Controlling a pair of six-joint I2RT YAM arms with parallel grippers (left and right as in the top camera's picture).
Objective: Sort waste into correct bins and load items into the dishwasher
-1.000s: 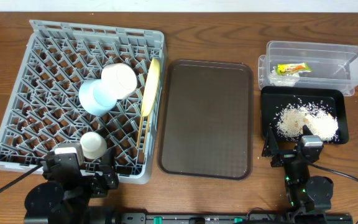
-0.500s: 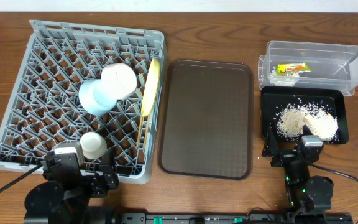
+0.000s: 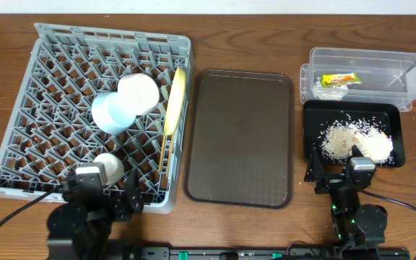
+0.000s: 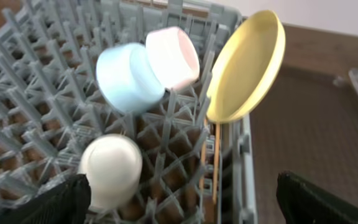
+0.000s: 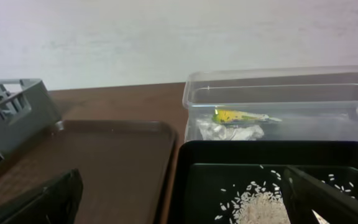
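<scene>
The grey dish rack (image 3: 27, 108) holds a light-blue bowl (image 3: 110, 113), a white bowl (image 3: 138, 92), a pale-yellow plate (image 3: 175, 101) standing on edge, thin chopsticks (image 3: 168, 155) and a small upturned white cup (image 3: 108, 167). They also show in the left wrist view: blue bowl (image 4: 126, 78), white bowl (image 4: 173, 56), plate (image 4: 247, 65), chopsticks (image 4: 210, 155), cup (image 4: 110, 168). The clear tub (image 3: 396, 72) holds the wrapper (image 3: 340, 79) and whitish scraps (image 3: 326, 91). The black tray (image 3: 313, 119) holds rice (image 3: 356, 141). My left gripper (image 3: 103, 196) (image 4: 182, 205) is open and empty at the rack's near edge. My right gripper (image 3: 336, 177) (image 5: 182, 205) is open and empty before the black tray.
A large brown serving tray (image 3: 240, 137) lies between the rack and the bins, with nothing on it. The right wrist view shows the tub (image 5: 278, 93), wrapper (image 5: 238, 116), black tray (image 5: 191, 155), rice (image 5: 260, 205) and the brown tray (image 5: 86, 162).
My left arm has shifted a little to the right along the rack's near edge. The right arm and all objects have not moved.
</scene>
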